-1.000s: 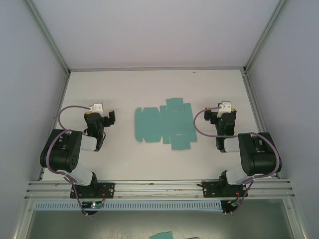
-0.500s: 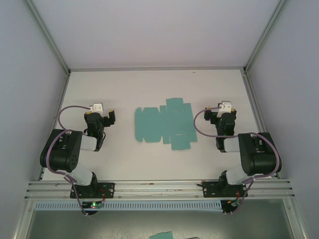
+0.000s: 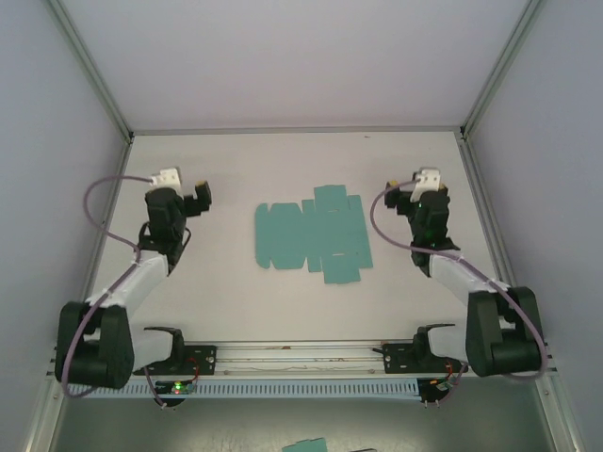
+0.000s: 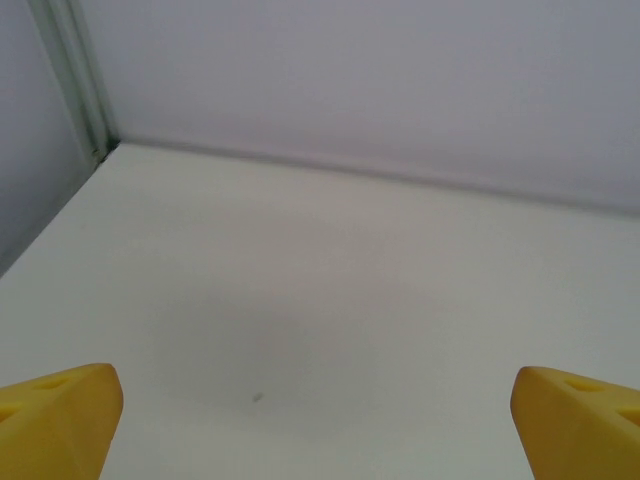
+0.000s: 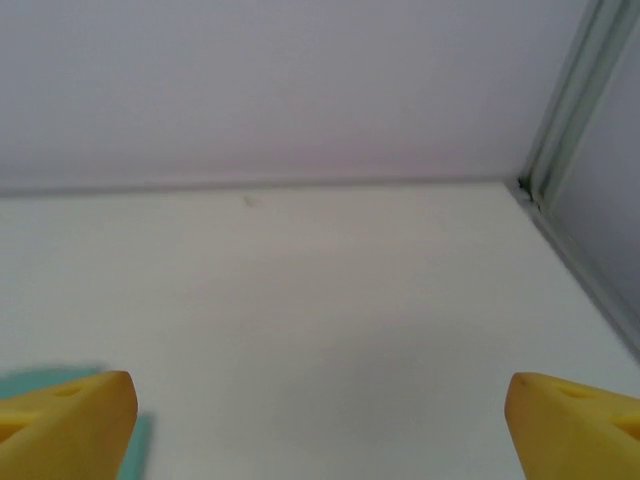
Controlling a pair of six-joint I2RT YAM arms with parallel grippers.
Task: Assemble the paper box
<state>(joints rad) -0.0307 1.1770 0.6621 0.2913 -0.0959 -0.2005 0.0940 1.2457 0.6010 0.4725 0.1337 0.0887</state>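
The paper box (image 3: 309,235) is a flat teal-green die-cut sheet with many flaps, lying in the middle of the white table. My left gripper (image 3: 179,191) hovers to its left, a clear gap away, open with nothing between its yellow fingertips (image 4: 58,420). On the sheet's right, my right gripper (image 3: 417,192) stands close to its edge, also open and empty. In the right wrist view a strip of the paper box (image 5: 141,437) peeks out beside the left yellow fingertip (image 5: 66,418). Both wrist views look over bare table toward the back wall.
Grey walls and aluminium posts (image 3: 482,193) enclose the table on the left, right and back. A metal rail (image 3: 301,353) runs along the near edge by the arm bases. A small dark speck (image 4: 258,398) marks the table ahead of my left gripper (image 4: 318,425).
Both arms have stretched out from their folded poses. The grippers have shifted a little toward the back of the table. The sheet has not moved.
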